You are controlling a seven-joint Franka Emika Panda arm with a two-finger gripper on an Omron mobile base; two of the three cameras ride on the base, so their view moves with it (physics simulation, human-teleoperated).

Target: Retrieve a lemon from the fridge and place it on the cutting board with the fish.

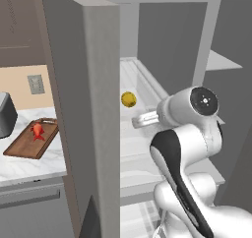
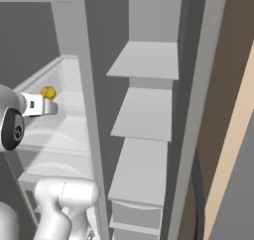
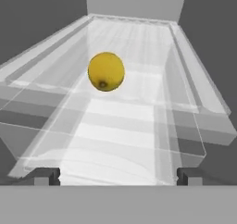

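**Open gripper faces lemon on fridge shelf**

The lemon (image 3: 106,71) sits on a pale shelf (image 3: 139,126) inside the open fridge (image 1: 83,109), ahead of the gripper (image 3: 118,176), whose jaws stand wide apart and hold nothing. Left of the fridge, the fish (image 1: 37,130) lies on the far end of the cutting board (image 1: 29,143) on the counter (image 1: 29,168).

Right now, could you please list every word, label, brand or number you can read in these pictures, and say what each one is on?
None: no readable text on the fridge, the lemon, the cutting board or the fish.
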